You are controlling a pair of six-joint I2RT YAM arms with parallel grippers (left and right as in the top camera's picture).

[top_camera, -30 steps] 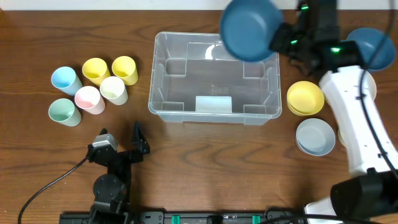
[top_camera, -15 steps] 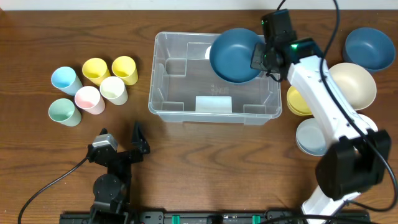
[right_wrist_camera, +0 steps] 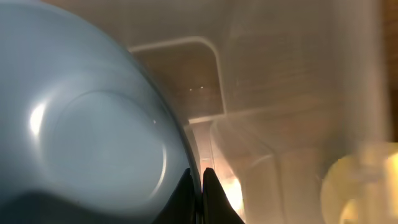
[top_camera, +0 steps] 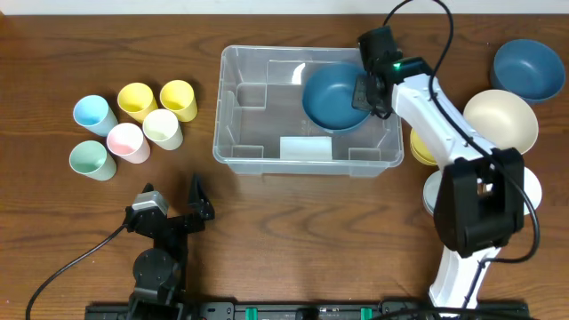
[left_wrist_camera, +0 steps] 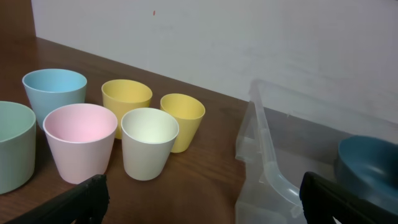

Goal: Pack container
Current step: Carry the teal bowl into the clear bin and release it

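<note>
Right gripper (top_camera: 366,92) is clamped on the rim of the dark blue bowl (top_camera: 333,98), apparently low inside the right end of the mid-table container (top_camera: 219,133) (left gripper (top_camera: 173,194) rests wide open). This looks like the placing step; next, release and lift clear.

6 small plastic cups: 2 yellow, namely the left yellow cup (top_camera: 136,100) and the right yellow cup (top_camera: 179,99), plus 1 light blue cup (top_camera: 93,113), 1 pink cup (top_camera: 127,140), 1 cream-white cup (top_camera: 163,128) and 1 mint green cup (top_camera: 92,160).

6 round plastic bowls: 2 dark blue, namely the dark blue bowl inside the container (top_camera: 333,96) and the dark blue bowl at the far right (top_camera: 527,69), plus 1 large cream bowl (top_camera: 502,120), 1 yellow bowl (top_camera: 418,147), 1 pale blue-grey bowl (top_camera: 431,194) and 1 whitish bowl, these last 3 partly hidden.

1 large clear plastic rectangular container (top_camera: 258,165).

2 robot arms: 1 black left arm (top_camera: 158,233), 1 white right arm (top_camera: 462,133).
</note>
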